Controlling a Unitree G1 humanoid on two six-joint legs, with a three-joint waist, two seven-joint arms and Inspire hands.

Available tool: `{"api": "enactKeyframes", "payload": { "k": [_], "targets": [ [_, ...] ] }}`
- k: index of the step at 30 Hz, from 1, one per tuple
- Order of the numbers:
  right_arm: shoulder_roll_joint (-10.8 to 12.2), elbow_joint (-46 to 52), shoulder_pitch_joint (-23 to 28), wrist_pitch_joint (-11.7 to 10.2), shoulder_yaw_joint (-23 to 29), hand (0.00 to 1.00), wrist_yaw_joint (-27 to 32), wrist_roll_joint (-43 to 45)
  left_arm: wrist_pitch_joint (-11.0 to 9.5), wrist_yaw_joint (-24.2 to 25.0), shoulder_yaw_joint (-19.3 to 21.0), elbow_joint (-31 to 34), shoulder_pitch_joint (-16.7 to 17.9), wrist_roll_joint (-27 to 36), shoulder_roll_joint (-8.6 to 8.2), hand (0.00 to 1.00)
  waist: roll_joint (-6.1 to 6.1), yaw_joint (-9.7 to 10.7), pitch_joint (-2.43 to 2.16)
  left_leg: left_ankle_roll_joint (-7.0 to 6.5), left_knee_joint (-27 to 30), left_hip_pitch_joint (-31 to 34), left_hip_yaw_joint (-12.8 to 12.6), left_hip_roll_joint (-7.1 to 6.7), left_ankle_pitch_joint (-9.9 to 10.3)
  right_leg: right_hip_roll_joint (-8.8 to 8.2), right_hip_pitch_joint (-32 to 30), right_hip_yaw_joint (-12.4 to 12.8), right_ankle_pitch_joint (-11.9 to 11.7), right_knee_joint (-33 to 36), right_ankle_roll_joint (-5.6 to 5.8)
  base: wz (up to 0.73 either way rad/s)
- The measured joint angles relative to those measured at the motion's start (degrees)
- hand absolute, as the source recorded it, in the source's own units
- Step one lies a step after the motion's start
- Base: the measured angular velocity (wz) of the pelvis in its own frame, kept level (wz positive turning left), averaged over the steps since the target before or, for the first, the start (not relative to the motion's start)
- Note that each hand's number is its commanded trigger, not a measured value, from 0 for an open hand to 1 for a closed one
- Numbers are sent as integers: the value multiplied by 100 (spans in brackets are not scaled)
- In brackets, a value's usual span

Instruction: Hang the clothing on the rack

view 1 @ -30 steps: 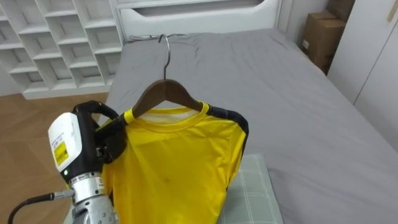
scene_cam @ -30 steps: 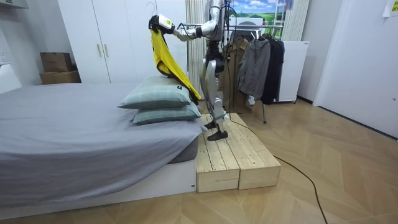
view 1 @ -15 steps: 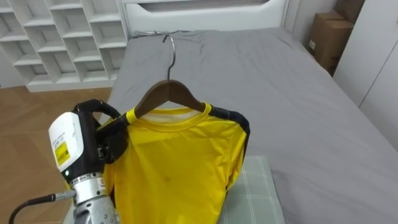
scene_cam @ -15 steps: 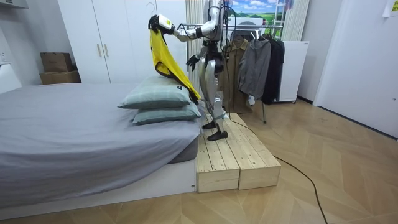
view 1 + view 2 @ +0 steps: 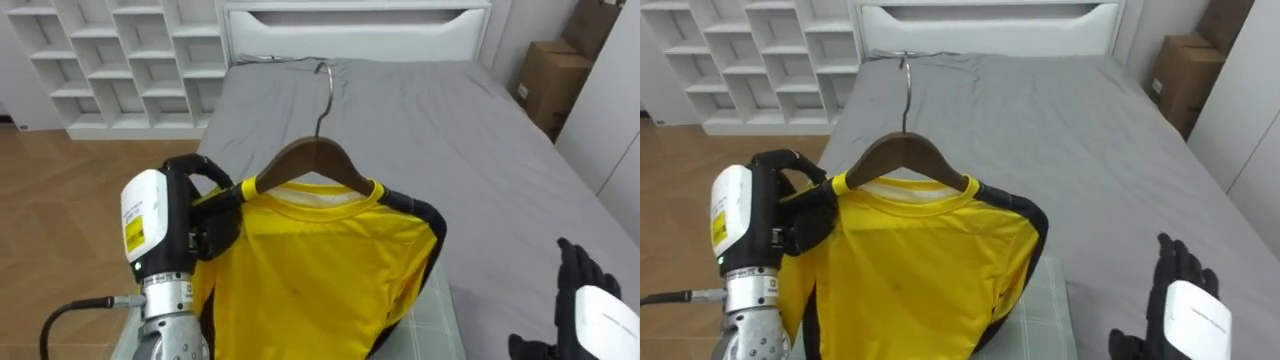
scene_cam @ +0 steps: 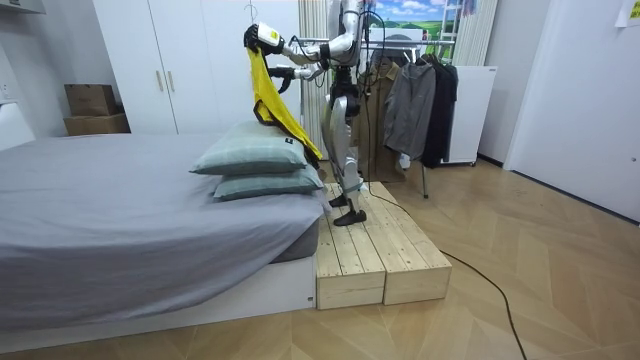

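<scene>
A yellow shirt [image 5: 310,265] with black trim hangs on a wooden hanger [image 5: 315,160] with a metal hook, held up over the bed. My left hand [image 5: 208,218] is shut on the hanger's left end, at the shirt's shoulder. My right hand [image 5: 585,300] stands open at the lower right, fingers straight and pointing up, apart from the shirt. In the room view I stand on a wooden platform [image 6: 370,250] by the bed. There the shirt [image 6: 268,100] is held high, and my right hand [image 6: 279,72] is raised beside it.
A grey bed [image 5: 460,130] with a white headboard lies ahead. A pale checked pillow [image 5: 440,325] lies under the shirt. White shelves [image 5: 100,60] stand at the left and a cardboard box [image 5: 550,75] at the right. A rack of dark clothes [image 6: 410,90] is behind me.
My right arm has lifted from my side toward the shirt, and its hand has entered the eye view at the lower right. The camera has shifted; the left hand keeps its hold.
</scene>
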State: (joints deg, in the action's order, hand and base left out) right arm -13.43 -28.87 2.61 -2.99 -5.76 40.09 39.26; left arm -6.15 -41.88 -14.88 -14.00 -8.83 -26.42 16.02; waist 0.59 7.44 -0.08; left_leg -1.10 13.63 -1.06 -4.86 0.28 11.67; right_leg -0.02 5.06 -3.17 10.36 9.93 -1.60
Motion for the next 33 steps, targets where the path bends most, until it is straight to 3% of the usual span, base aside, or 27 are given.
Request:
{"api": "enactKeyframes", "payload": {
  "k": [3,12,15,19,33],
  "targets": [
    [-4,273,3,9,-20,0,-196,-76,73,50,1,133,0,-2,-2,100,-25,-20,-2,0,0,42,-1,0,0,2,-35,5,-3,0,3,0],
    [-20,898,19,-72,-28,0,-1208,-1710,77,162,26,323,1,-323,-10,100,-87,-230,4,0,-101,-100,-85,17,0,12,3,148,-2,-14,3,-7],
    [-22,1200,20,-90,-46,0,-1432,-1831,-33,169,25,431,1,-511,-10,100,-61,-288,26,0,-103,-126,-107,12,0,12,24,143,-2,-16,3,-4],
    [-24,1452,15,-247,-172,0,-1620,-1730,-209,235,8,447,17,-728,-23,100,-11,-306,62,-1,-115,-150,-107,4,0,10,56,142,-2,-23,3,0],
    [-39,1646,18,-242,-256,0,-2091,-481,-207,445,-343,563,42,-914,-128,100,-36,-283,48,-1,-49,-125,-105,7,1,13,49,161,-2,-5,4,0]
  ]
}}
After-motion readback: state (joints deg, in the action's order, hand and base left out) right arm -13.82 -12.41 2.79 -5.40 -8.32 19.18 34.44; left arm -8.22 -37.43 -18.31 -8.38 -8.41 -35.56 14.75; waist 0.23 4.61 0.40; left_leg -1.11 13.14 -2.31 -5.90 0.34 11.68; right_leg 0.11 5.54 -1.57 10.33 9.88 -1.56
